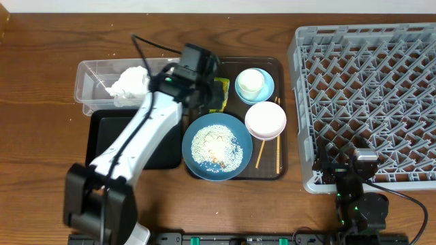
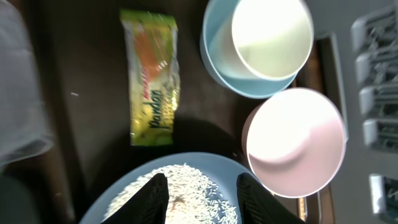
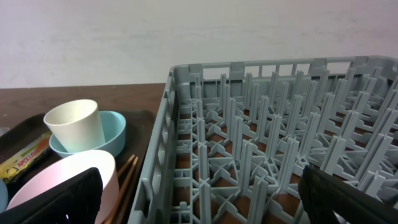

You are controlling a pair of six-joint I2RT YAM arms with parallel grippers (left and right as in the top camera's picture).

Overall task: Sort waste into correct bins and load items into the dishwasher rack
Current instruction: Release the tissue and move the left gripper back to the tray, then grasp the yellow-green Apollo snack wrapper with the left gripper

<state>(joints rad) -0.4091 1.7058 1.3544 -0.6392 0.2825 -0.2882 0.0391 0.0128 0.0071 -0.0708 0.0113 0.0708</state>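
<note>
My left gripper (image 2: 204,200) hangs open over the wrapper, just beyond the blue plate (image 2: 124,193) of loose rice (image 2: 186,186), with nothing between its fingers. The green-and-orange wrapper (image 2: 152,78) lies flat on the brown tray. The cream cup (image 2: 272,37) sits inside the light-blue bowl (image 2: 217,56), and the white bowl (image 2: 295,143) is beside them. The chopsticks (image 1: 261,151) lie by the plate. A crumpled napkin (image 1: 129,84) rests in the clear tub (image 1: 92,75). My right gripper (image 3: 202,199) is wide open at the near left corner of the grey rack (image 3: 261,143).
The black tray (image 1: 109,139) lies in front of the clear tub, partly under my left arm (image 1: 136,136). The brown serving tray (image 1: 269,170) carries the dishes between the bins and the rack (image 1: 368,102). Bare wooden table lies left and behind.
</note>
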